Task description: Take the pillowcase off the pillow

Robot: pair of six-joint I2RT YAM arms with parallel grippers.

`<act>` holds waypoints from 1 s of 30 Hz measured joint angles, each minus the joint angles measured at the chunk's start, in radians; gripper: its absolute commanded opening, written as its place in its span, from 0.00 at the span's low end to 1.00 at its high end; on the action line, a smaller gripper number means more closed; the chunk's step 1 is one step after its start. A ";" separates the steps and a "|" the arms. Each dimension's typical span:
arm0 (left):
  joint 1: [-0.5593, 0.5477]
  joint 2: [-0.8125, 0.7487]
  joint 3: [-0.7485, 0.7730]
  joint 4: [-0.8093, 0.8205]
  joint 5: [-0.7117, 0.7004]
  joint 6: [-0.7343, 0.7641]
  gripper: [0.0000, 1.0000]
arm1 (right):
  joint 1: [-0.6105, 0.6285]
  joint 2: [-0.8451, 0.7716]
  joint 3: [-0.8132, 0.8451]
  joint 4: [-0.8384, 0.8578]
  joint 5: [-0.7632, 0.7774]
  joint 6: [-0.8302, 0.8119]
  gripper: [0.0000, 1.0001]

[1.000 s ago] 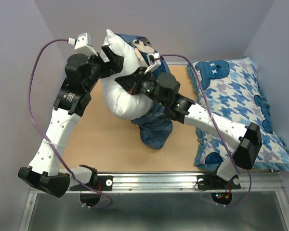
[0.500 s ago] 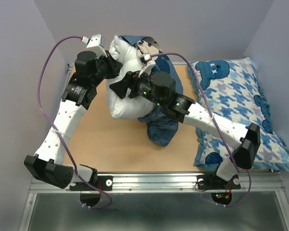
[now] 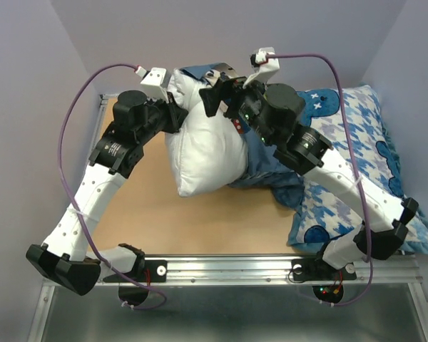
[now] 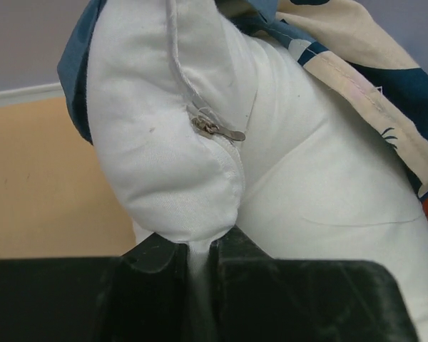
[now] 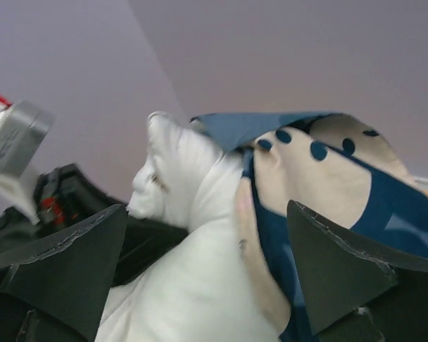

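Left hand (image 4: 192,260) clenched on corner of plump white stuffed pillow (image 3: 203,153); right hand (image 5: 207,214) unclenched, fingers spread, near limp slate-blue fabric pillowcase (image 3: 264,169).

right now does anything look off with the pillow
Nothing damaged, but the pillow is only half out: it stands bunched and tilted, one corner pinched in the left hand, while the pillowcase hangs crumpled along its far side, pale lining showing. The right hand is open, holding nothing.

White shells and black joint housings form the left arm (image 3: 93,196) and right arm (image 3: 349,189); fingers (image 5: 64,263) are matte black. Purple cables (image 3: 60,182) loop down to the metal rail (image 3: 228,269), near red and green lights (image 3: 327,291).
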 measured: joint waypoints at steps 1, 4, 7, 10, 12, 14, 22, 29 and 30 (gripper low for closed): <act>-0.008 -0.001 -0.006 -0.008 0.001 0.006 0.00 | -0.023 0.027 0.035 -0.020 0.005 -0.022 0.99; -0.023 -0.002 -0.024 -0.032 0.002 0.019 0.00 | -0.105 0.123 0.129 -0.072 -0.040 -0.056 1.00; -0.029 -0.004 -0.042 -0.054 0.001 0.030 0.00 | -0.181 0.236 0.232 -0.160 -0.105 -0.071 1.00; -0.029 -0.013 -0.051 -0.069 -0.010 0.041 0.00 | -0.230 0.356 0.348 -0.247 -0.142 -0.082 0.99; -0.029 -0.022 -0.056 -0.070 -0.014 0.043 0.00 | -0.242 0.445 0.435 -0.307 -0.175 -0.088 0.96; -0.030 -0.034 -0.066 -0.080 -0.021 0.047 0.00 | -0.243 0.490 0.474 -0.333 -0.194 -0.092 0.85; -0.032 -0.062 -0.094 -0.112 -0.032 0.050 0.00 | -0.254 0.518 0.486 -0.399 -0.197 -0.055 0.29; -0.045 -0.130 -0.103 -0.106 -0.066 0.032 0.00 | -0.423 0.517 0.484 -0.448 -0.202 0.047 0.06; -0.045 -0.139 -0.103 -0.106 -0.071 0.027 0.00 | -0.441 0.515 0.476 -0.451 -0.204 0.061 0.02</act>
